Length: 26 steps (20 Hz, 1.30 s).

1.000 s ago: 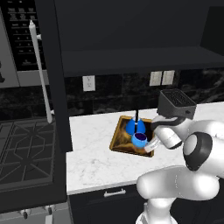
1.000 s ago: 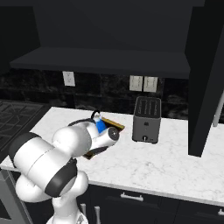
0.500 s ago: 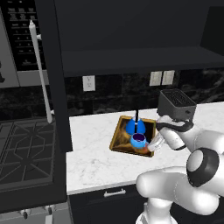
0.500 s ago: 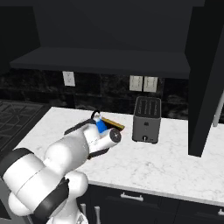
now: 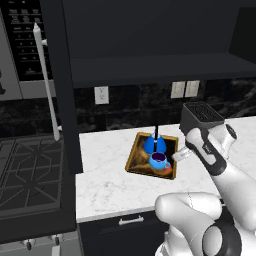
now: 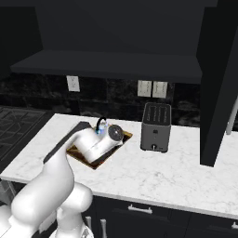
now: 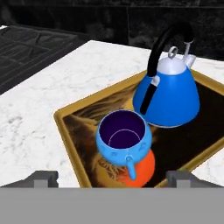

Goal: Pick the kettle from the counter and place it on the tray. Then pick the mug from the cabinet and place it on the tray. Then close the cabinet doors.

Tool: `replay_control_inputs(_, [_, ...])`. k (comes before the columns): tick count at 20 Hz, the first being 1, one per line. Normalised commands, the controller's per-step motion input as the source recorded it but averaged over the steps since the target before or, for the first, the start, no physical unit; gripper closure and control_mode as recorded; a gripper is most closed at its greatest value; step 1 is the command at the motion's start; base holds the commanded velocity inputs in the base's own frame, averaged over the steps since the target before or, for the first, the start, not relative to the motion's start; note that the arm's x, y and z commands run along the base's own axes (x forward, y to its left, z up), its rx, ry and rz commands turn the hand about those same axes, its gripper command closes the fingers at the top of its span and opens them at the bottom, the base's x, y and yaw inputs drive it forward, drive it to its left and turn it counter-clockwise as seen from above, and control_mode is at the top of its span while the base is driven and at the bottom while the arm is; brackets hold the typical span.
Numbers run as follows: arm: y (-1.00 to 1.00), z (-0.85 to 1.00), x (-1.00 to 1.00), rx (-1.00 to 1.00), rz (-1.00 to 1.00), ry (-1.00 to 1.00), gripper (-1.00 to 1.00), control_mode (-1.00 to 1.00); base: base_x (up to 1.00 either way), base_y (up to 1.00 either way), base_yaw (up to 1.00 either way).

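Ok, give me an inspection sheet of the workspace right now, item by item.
Surface: counter, white marble look, over dark drawers.
Job's things: tray on the counter; kettle upright on it; mug upright on it beside the kettle, handle toward the camera. Cabinet doors open, shelf showing.
Clutter: toaster on the counter, right of the tray.
Gripper: gripper open, fingers apart, nothing between them, just short of the mug.
Cables: nothing seen.
Surroundings: stove left of the counter, microwave above it, wall outlets on the dark backsplash.
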Motion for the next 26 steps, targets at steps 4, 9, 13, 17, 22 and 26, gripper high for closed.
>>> replay_control_inputs(4, [-0.23, 0.93, -0.09, 0.0, -0.22, 0.4, -1.0, -1.0, 0.0, 0.0, 0.0])
replay_control_inputs(9, [-0.09, 0.05, 0.0, 0.0, -0.04, 0.08, -1.0, -1.0, 0.0, 0.0, 0.0])
replay_control_inputs(13, [0.0, 0.0, 0.0, 0.0, 0.0, 0.0, -1.0, -1.0, 0.0, 0.0, 0.0])
replay_control_inputs(17, [0.0, 0.03, -0.08, 0.0, -0.01, 0.0, -1.0, -1.0, 0.0, 0.0, 0.0])
replay_control_inputs(22, [0.0, 0.33, -0.16, 0.0, -0.09, 0.0, -1.0, -1.0, 0.0, 0.0, 0.0])
replay_control_inputs(26, [0.0, 0.34, -0.13, 0.0, -0.11, 0.0, 1.0, -1.0, 0.0, 0.0, 0.0])
